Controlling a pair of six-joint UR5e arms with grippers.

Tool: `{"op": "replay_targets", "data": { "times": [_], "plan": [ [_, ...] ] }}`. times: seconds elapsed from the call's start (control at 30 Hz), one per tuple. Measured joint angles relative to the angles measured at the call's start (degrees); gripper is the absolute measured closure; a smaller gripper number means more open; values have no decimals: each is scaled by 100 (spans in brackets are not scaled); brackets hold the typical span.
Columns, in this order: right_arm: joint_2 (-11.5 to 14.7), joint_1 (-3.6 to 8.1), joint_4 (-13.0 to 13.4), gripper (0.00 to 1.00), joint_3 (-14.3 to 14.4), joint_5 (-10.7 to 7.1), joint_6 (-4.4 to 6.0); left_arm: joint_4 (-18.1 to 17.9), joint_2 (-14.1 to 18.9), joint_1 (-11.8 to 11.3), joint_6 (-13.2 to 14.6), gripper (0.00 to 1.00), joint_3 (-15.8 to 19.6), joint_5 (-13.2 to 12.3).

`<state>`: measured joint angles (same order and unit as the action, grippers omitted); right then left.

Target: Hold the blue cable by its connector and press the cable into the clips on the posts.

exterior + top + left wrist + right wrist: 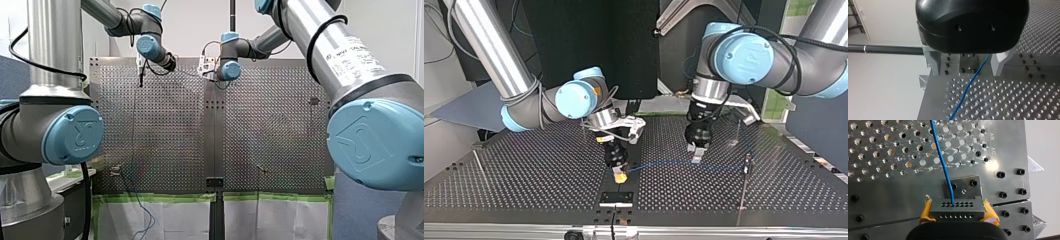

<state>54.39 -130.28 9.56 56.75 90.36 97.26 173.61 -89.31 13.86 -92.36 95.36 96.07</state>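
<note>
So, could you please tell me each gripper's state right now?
Left gripper: open around the blue cable.
Right gripper: shut on the connector.

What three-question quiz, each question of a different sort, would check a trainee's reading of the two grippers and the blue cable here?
1. True or false: the fingers of my left gripper are shut on the blue cable.
2. Multiple choice: my right gripper holds (A) the connector, (B) only the cable, (C) nothing.
3. Fill in: the pads on my right gripper's fingers are ____.
Key: 1 false, the fingers stand open and the cable runs between them. 2 A. 3 yellow.
</note>
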Motion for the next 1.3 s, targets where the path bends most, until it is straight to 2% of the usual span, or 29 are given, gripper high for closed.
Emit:
{"op": "replay_targets", "data": {
  "times": [0.27,0.57,0.73,0.93,1.3],
  "plan": [
    [-2,6,-5,100,1,0,-3,1,-305,-118,58,0,-240,427],
    [-4,6,2,100,1,0,-17,-193,-371,-143,215,0,-444,831],
    [-4,5,3,100,3,0,-20,-260,-399,-163,233,0,-460,879],
    [-3,-2,-2,100,1,-2,-21,-242,-614,-171,294,0,-542,844],
    [-4,4,-5,100,1,-8,-31,-254,-700,-171,320,0,-759,1038]
  ]
}}
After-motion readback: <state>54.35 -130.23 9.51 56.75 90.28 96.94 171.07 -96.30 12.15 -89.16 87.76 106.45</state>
